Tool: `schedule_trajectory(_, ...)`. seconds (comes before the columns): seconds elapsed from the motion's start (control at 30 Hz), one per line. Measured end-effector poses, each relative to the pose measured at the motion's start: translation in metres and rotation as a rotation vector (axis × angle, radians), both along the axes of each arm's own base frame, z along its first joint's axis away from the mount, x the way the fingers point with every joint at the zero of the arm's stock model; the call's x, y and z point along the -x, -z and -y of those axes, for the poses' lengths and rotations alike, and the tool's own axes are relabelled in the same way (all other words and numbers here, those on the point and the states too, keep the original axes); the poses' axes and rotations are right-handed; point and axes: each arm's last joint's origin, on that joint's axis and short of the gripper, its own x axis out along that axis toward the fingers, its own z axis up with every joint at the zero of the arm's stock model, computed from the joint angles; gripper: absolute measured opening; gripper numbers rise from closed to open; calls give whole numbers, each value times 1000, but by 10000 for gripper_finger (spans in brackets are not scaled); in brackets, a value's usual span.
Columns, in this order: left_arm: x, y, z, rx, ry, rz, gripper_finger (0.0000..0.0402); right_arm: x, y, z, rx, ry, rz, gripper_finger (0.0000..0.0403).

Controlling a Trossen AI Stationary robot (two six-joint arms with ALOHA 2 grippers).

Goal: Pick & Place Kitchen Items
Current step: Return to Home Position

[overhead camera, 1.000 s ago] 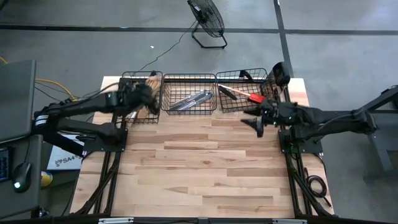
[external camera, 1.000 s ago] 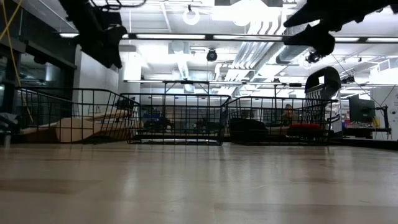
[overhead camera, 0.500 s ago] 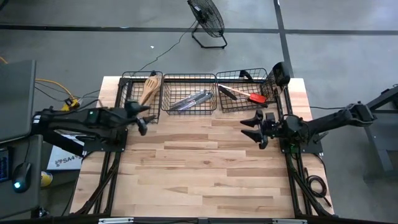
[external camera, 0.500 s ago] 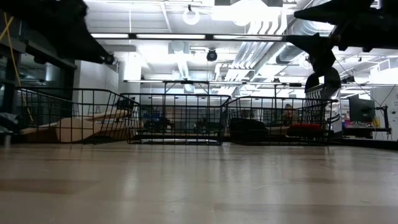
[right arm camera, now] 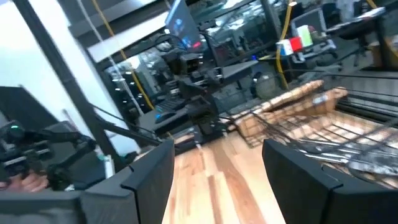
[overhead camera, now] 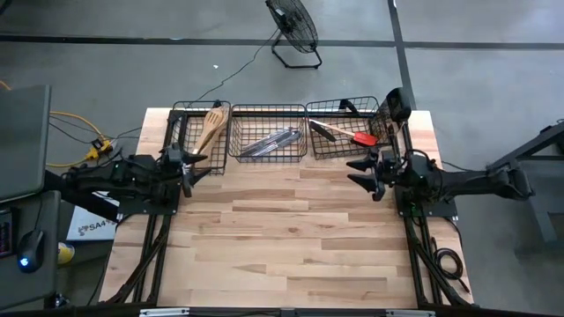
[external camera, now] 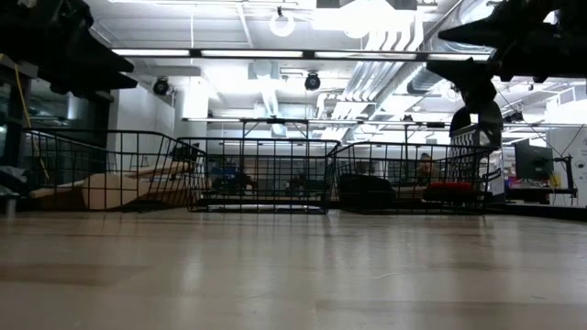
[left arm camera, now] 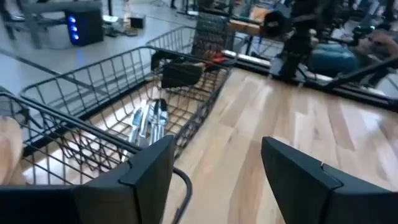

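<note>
Along the far edge, three wire baskets (overhead camera: 269,107), left pincer (overhead camera: 198,171), right pincer (overhead camera: 356,173), both spread.

The left gripper (left arm camera: 217,171) hovers over the pale wooden plank desk (left arm camera: 280,118), its dark fingers (left arm camera: 146,177) spread wide and empty. At eleven o'clock, a black wire basket (left arm camera: 81,73) holds silver metal cutlery (left arm camera: 148,121). Beyond that, a second black wire basket (left arm camera: 211,31) holds a black-handled tool (left arm camera: 180,74) and a red-headed spatula (left arm camera: 216,58).
</note>
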Motion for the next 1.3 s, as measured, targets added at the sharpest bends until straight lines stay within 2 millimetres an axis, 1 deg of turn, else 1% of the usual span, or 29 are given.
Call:
schedule_trajectory(0.1,-3,0,1,2,18,25,237,6,2,3,-4,29,-22,236)
schedule_trajectory(0.2,-9,11,1,-10,36,7,237,11,0,4,10,45,-14,236)
schedule_trajectory(0.33,-13,15,2,-14,41,41,237,14,-2,4,55,59,14,236)
schedule_trajectory(0.43,-16,23,2,-19,43,9,237,14,5,5,55,85,0,236)
schedule_trajectory(0.57,-18,22,2,-18,37,68,237,15,13,5,80,92,22,236)
schedule_trajectory(0.7,-23,28,2,-37,37,98,237,14,22,5,82,93,-16,236)
schedule_trajectory(0.8,-25,34,2,-44,26,89,237,14,25,5,82,101,-48,236)
schedule_trajectory(0.93,-27,45,2,-55,24,54,237,14,30,7,62,178,-98,236)
schedule_trajectory(1.07,-29,49,2,-61,25,59,237,14,34,7,59,174,-142,236)
schedule_trajectory(1.3,-30,50,3,-105,72,40,237,14,34,7,65,172,-145,236)
